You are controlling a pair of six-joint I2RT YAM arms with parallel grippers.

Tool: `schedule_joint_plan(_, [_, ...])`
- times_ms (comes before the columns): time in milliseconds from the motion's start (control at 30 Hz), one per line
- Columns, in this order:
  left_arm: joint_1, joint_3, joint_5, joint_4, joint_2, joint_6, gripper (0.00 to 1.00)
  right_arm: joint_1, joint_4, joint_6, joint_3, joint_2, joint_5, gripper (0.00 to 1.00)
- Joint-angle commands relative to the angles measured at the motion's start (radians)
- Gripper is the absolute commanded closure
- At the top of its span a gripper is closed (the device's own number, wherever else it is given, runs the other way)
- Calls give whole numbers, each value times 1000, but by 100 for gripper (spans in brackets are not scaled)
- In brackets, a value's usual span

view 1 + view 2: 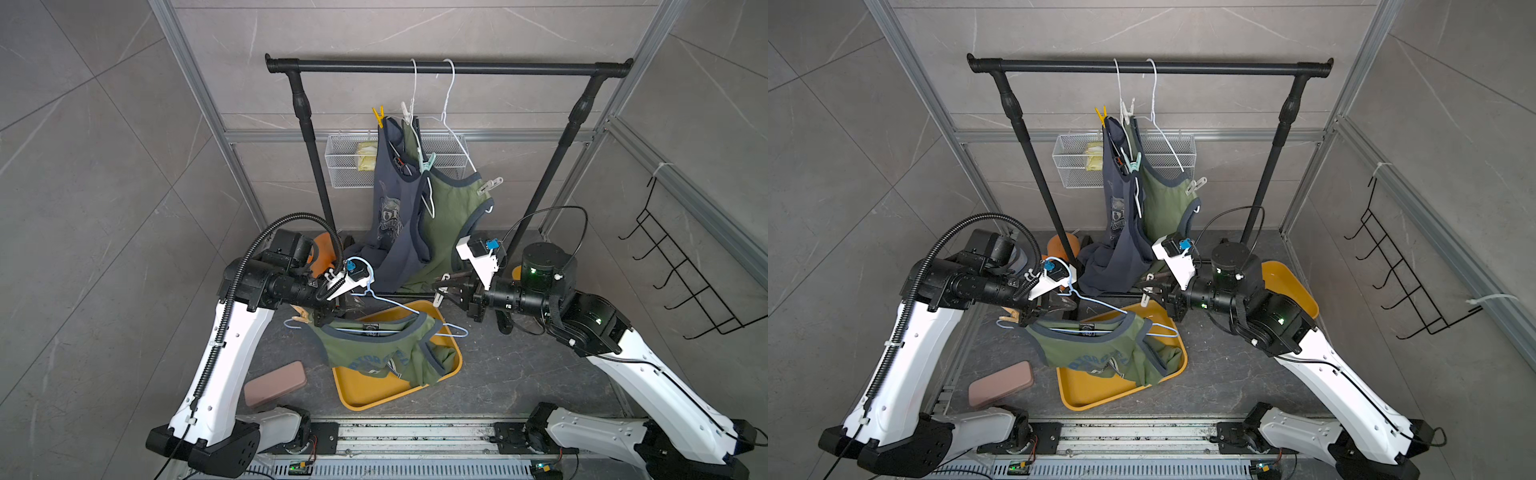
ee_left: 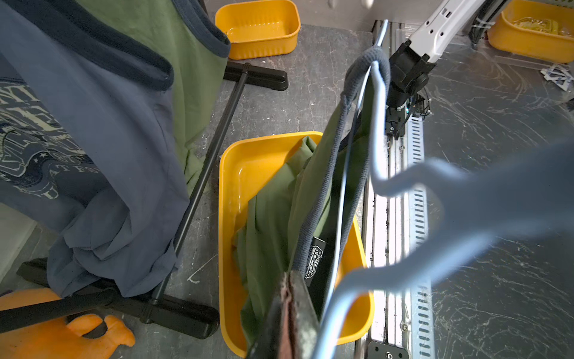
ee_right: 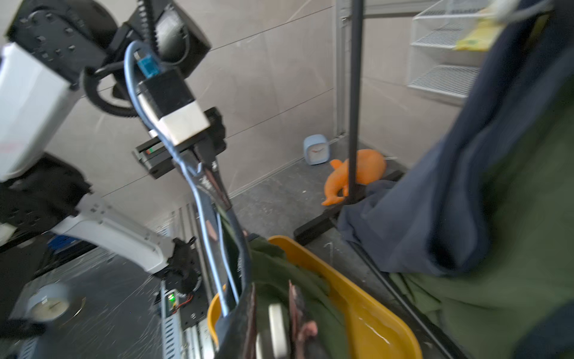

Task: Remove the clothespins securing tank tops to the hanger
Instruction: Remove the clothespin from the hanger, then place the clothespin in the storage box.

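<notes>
My left gripper (image 1: 322, 318) is shut on the left shoulder of an olive tank top (image 1: 382, 353) on a light blue hanger (image 1: 415, 309); its hem sags into the yellow tray (image 1: 374, 395). An orange-tan clothespin (image 1: 300, 314) sits at that hanger's left end. My right gripper (image 1: 442, 286) is shut on a white clothespin (image 3: 276, 323), apart from the hanger's right end. A slate blue tank top (image 1: 390, 208) and another olive one (image 1: 453, 208) hang from the black rail (image 1: 449, 66), with yellow (image 1: 378, 116), white (image 1: 406, 111), mint (image 1: 428, 163) and white (image 1: 490, 185) clothespins on them.
A wire basket (image 1: 353, 162) hangs on the back wall behind the tops. A brown case (image 1: 274, 382) lies left of the tray, an orange toy (image 1: 324, 253) by the rack's foot. A second yellow bin (image 1: 1291, 282) sits behind my right arm. A black hook rack (image 1: 685, 270) is mounted on the right wall.
</notes>
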Motion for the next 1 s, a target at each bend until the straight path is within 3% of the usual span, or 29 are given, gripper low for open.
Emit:
schedule_joint_plan(0, [-5,11,-7,62,0,-26,100,-56,-29,67,28,-21,258,100])
schedule_joint_plan(333, [-8,18,12,98,-12,-64,100,-365,-74,230,-305,-88,551,100])
schedule_joint_plan(567, [-10,0,8,137,-22,-89,100,-678,55,332,-496,-53,523,100])
schedule_joint_plan(700, [-11,-11,19,151,-23,-93,100,-833,165,373,-520,46,487,100])
schedule_joint_plan(967, [-16,-9,38,159,-14,-96,100,-933,320,368,-467,287,587,100])
